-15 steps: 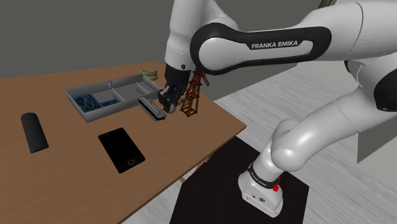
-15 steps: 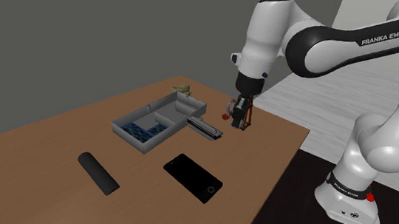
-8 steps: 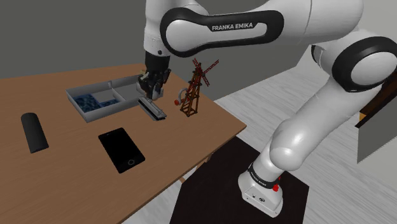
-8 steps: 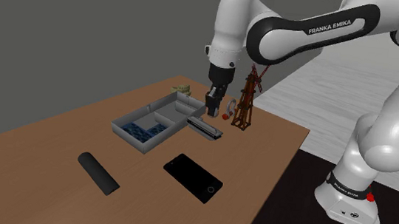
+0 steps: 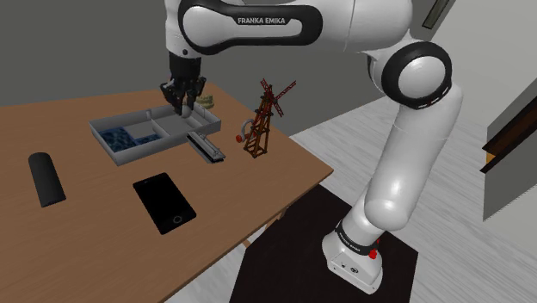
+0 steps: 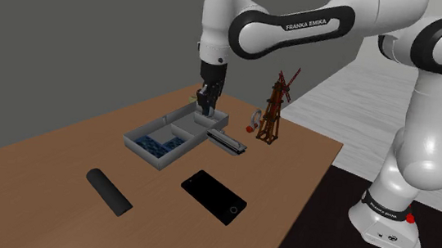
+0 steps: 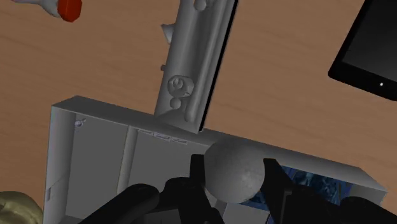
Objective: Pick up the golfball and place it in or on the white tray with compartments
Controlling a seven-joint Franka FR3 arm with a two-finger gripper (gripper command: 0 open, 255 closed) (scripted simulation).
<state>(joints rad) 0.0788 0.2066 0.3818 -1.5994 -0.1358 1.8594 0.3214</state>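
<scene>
The pale grey golf ball [image 7: 235, 170], clamped between the fingers of the black claw [image 5: 184, 107], hangs over the grey compartment tray [image 7: 89, 165] near the desk's [image 5: 103, 250] far edge. Pickup looks done; lowering and release are left.

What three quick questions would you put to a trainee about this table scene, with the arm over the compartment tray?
1. True or false: the tool is shut on the grey golf ball.
2. Pick one. The tool hangs above: A) the black tablet, B) the grey compartment tray, C) the black cylinder.
3. Fill in: the contents of the tray's compartment at the shoulder view's left end are ___ in colour.

Key: 1 true; 2 B; 3 blue.
</scene>
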